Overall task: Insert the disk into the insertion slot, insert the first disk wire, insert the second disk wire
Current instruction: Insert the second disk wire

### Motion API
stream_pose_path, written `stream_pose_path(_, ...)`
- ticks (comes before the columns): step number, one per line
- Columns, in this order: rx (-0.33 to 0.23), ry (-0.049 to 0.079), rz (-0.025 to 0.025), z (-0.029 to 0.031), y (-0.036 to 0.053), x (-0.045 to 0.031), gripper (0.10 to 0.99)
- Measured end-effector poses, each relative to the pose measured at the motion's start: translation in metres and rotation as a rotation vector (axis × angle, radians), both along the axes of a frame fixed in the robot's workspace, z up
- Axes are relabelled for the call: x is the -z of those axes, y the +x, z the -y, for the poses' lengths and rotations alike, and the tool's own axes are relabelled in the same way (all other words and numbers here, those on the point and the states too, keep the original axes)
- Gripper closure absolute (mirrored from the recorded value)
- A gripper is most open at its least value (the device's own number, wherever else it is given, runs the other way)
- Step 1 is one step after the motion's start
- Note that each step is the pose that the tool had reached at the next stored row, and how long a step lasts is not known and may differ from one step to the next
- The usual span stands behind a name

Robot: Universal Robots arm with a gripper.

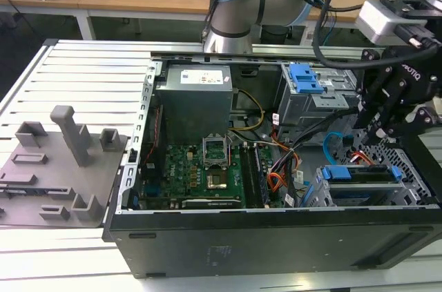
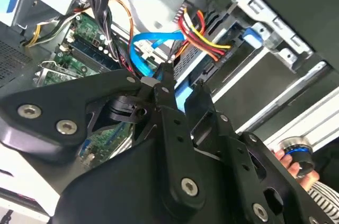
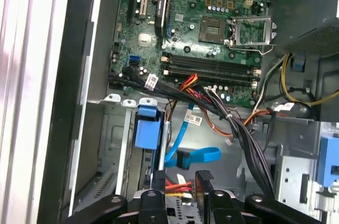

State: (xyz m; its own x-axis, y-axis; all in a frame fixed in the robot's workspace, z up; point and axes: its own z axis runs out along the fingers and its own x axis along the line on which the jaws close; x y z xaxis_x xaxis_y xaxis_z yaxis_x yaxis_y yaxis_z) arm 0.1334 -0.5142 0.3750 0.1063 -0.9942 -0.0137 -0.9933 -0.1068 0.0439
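Note:
The disk (image 1: 359, 173), silver in its bright blue carrier, sits inside the insertion slot (image 1: 324, 197), the grey cage at the case's front corner on the exterior view's right. My gripper (image 1: 376, 133) hangs just behind it. In both wrist views my gripper (image 2: 183, 83) (image 3: 183, 184) appears open near the dark plug of the first disk wire (image 2: 204, 36), a red, yellow and black bundle (image 3: 177, 184), at the disk's (image 3: 147, 128) rear. The second disk wire (image 3: 193, 155), thin and light blue, loops loose beside the fingers (image 2: 151, 38), its dark connector free.
A taller grey cage with a blue latch (image 1: 304, 78) stands behind the gripper. The motherboard (image 1: 200, 168) and power supply (image 1: 193, 99) fill the case's left part in the exterior view. A black cable bundle (image 3: 212, 110) crosses near the cage. A person's hand (image 2: 288, 160) is outside the case.

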Motion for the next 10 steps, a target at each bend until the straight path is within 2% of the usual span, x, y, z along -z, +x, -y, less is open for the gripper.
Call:
stream_pose_path(2,0.004,-0.007,-0.0001,-0.0001,-0.0061,0.0038,0.725)
stream_pose_path(4,0.012,-0.021,0.0,-0.0001,-0.0126,0.008,0.725)
stream_pose_path(7,0.027,-0.025,-0.0002,-0.0004,-0.0147,0.0127,0.725)
stream_pose_path(10,0.027,-0.025,-0.0002,-0.0004,-0.0148,0.0127,0.725)
